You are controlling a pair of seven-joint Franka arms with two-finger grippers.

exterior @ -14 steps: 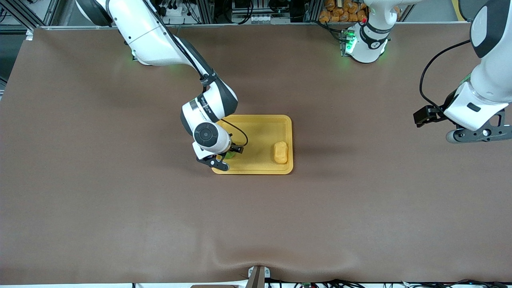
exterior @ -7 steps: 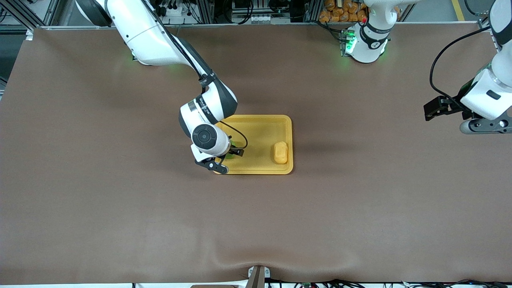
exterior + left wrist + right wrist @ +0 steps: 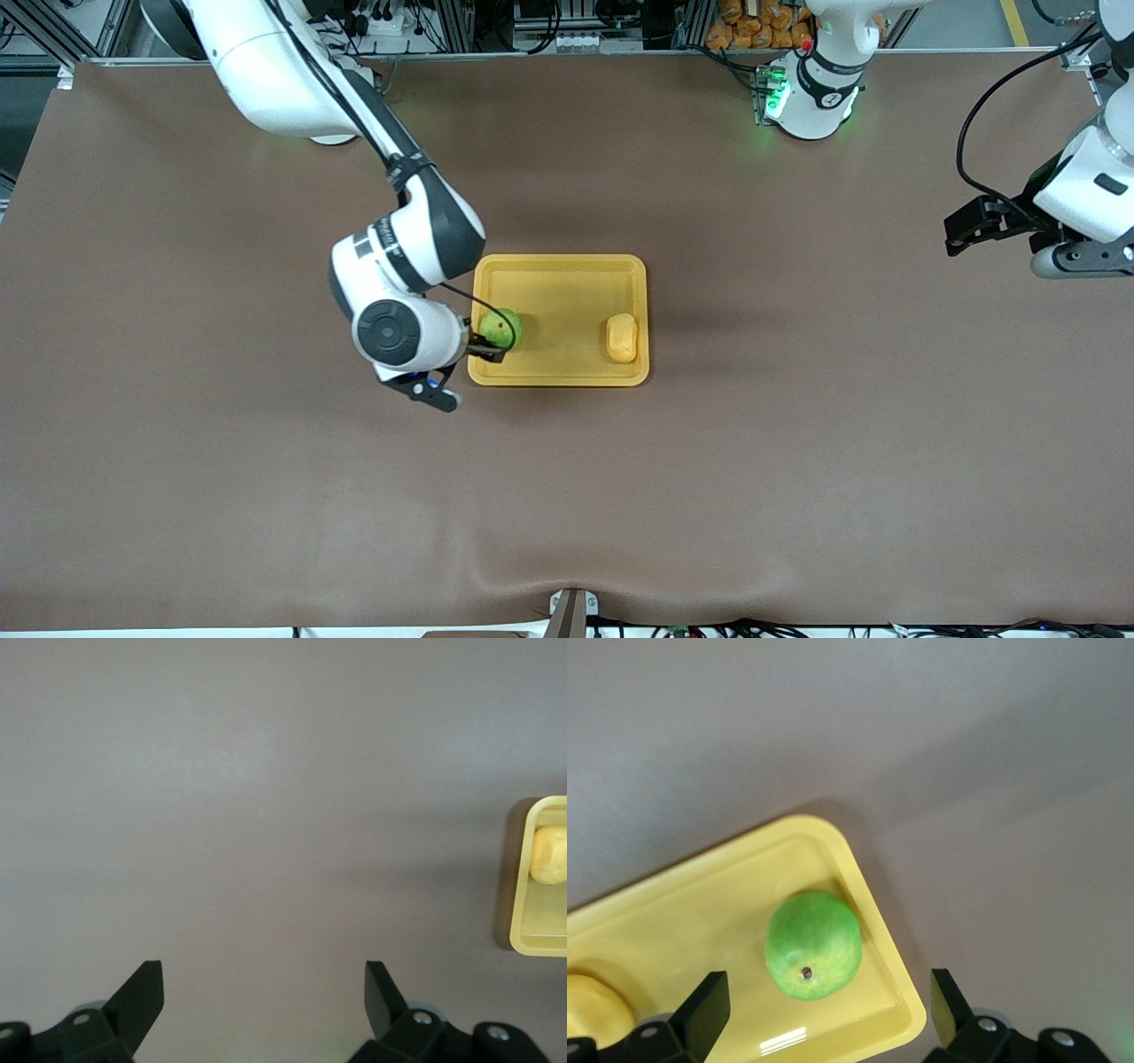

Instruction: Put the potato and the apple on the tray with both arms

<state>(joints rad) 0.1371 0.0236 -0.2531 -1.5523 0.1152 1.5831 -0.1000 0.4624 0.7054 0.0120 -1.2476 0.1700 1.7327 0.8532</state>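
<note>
- Right gripper [image 3: 461,372], fingers spread wide and empty, has pulled off the glossy round apple [image 3: 500,328], now at its 2 o'clock.
- Apple and matte oblong potato [image 3: 622,338] lie apart in the smooth-rimmed tray [image 3: 567,266].
- Left gripper [image 3: 997,235], also spread wide, over bare brown table [image 3: 797,461].

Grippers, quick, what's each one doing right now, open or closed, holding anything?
Left gripper: open, empty, over bare table at the left arm's end.
Right gripper: open, empty, over the tray edge, with the apple lying free in the tray.

No text, label, brand or number can be read anywhere
</note>
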